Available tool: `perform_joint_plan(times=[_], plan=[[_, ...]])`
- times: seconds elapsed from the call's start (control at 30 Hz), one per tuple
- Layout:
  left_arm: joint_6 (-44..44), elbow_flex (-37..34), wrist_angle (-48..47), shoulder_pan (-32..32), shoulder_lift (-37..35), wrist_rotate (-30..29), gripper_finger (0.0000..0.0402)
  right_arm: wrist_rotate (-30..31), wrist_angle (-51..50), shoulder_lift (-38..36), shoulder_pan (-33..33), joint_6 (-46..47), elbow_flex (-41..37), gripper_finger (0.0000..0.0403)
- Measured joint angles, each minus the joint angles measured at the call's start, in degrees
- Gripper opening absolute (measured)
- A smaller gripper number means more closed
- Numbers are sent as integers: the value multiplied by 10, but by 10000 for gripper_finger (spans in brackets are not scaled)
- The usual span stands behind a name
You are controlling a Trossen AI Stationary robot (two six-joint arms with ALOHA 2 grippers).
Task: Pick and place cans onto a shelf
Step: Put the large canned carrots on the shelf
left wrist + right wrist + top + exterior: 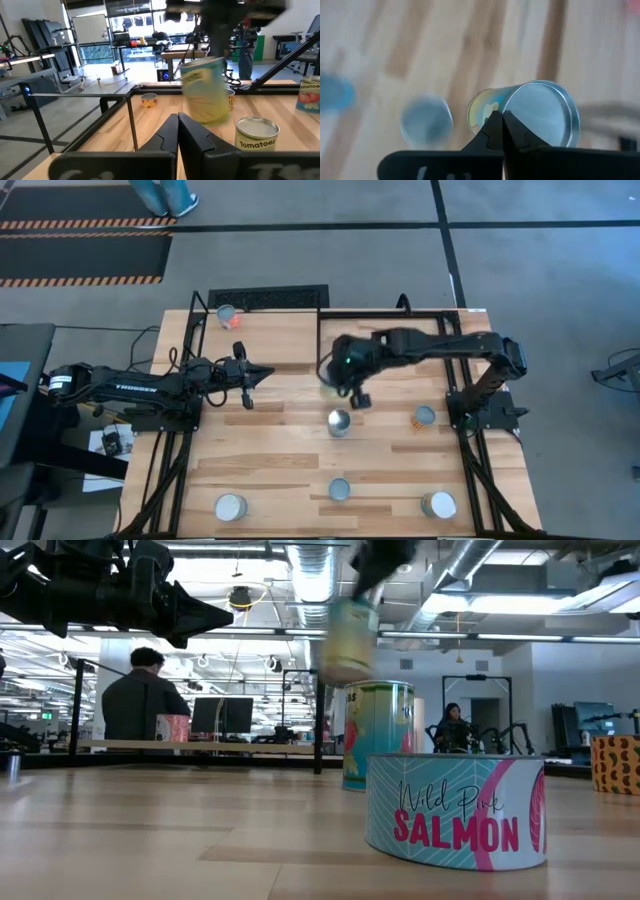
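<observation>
Planked wood fills the table (260, 450) of a bright, open workshop, where a seated person (140, 695) works at a screen in the background. Above the middle of the table, the right gripper (345, 385) carries a yellowish-labelled can (204, 89) clear of the surface, its fingers clamped on the can's side, as the right wrist view shows with the silver lid turned toward the camera. The left gripper (262, 374) hangs idle near the table's left-centre, fingers pressed together and holding nothing.

The shelf (390, 330), a paler board edged with black rods, lies along the far side of the table; one can stands at its left end. By that reading the job is at an early stage, with another lift apparently under way.

Much is left. A tomato can (339, 422) stands just beside the carried one, a small can (424, 417) sits nearer the right edge, and three more line the near side: one at left (230, 507), the salmon can (339, 489) in the middle, one at right (439, 505).
</observation>
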Motion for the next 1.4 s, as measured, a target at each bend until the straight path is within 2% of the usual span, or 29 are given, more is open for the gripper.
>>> perform_joint_plan(times=[0.3, 0.7, 1.0, 1.27, 1.4], plan=[[-3, 0, 0, 0, 0, 0, 0, -3, 137, 122, 36, 32, 6, 5], [-2, 0, -5, 0, 0, 0, 0, 26, 145, 272, 31, -43, 130, 4], [-1, 0, -14, 0, 0, -3, 0, 33, 145, 298, 18, -75, 158, 23], [5, 0, -17, 0, 0, -4, 0, 33, 156, 297, 15, -76, 158, 79], [5, 0, -16, 0, 0, -4, 0, 35, 116, 275, 22, -95, 170, 98]])
